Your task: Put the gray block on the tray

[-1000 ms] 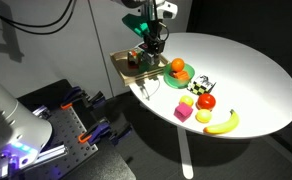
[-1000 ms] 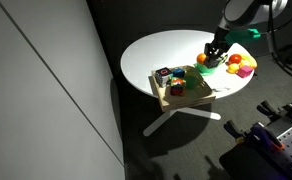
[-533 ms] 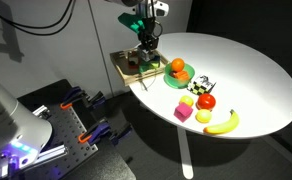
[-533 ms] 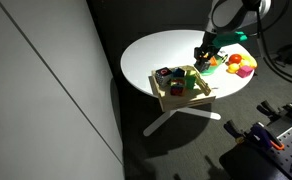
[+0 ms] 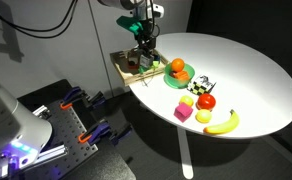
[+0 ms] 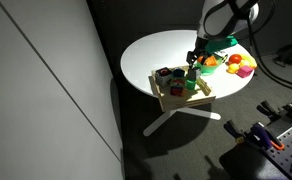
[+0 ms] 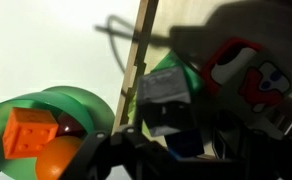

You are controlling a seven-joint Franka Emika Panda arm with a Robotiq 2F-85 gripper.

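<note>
Jaws of the gripper (image 5: 144, 46) look to be letting go of the gray block (image 7: 164, 88), hanging just right of the rim of the tray (image 7: 141, 45) in the wrist view, green bowl (image 7: 71, 105) off left. Tray floor looks straight below it.

— What is the white round table (image 5: 256, 75) carrying?
— The light-wood tray (image 5: 120, 63) is sitting at its far left edge, with a green bowl (image 5: 173, 83) resting just right of it.
— And nearer?
— A pink cube (image 5: 183, 114) and a yellow fruit (image 5: 186, 101) are sitting together, a red fruit (image 5: 206, 101) is lying to their right, and a banana (image 5: 222, 123) is lying by the near edge.
</note>
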